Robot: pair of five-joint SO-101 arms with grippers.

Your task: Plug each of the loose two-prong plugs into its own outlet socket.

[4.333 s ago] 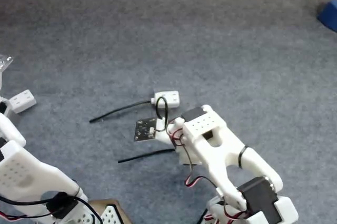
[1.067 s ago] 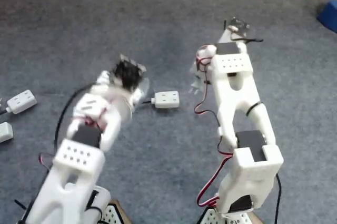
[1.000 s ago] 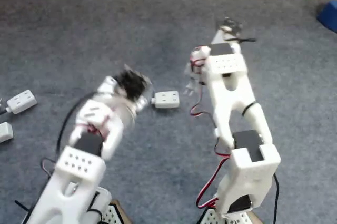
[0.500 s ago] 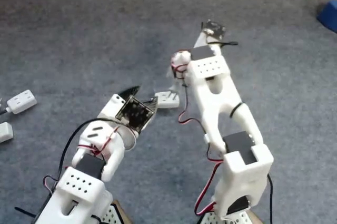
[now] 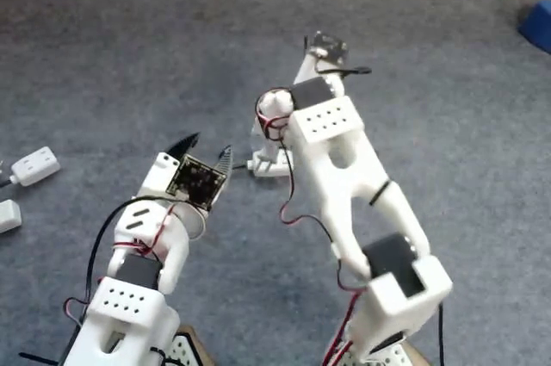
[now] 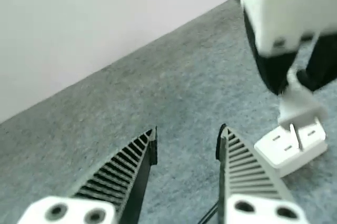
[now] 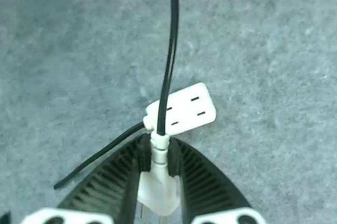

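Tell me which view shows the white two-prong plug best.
The left wrist view: the white two-prong plug hangs with its prongs down over the white outlet block. The right wrist view shows its body clamped by the right gripper. In the high view the arm partly covers it.

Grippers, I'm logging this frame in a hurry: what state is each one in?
Left gripper: open, holding nothing.
Right gripper: shut on the white two-prong plug.

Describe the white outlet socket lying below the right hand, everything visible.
The outlet socket is a white rectangular block, plastic by its look, lying flat on the grey table with its slotted face up, two pairs of slots showing. A black cord leaves one end. The right hand holds a white plug just over it; whether they touch cannot be told.
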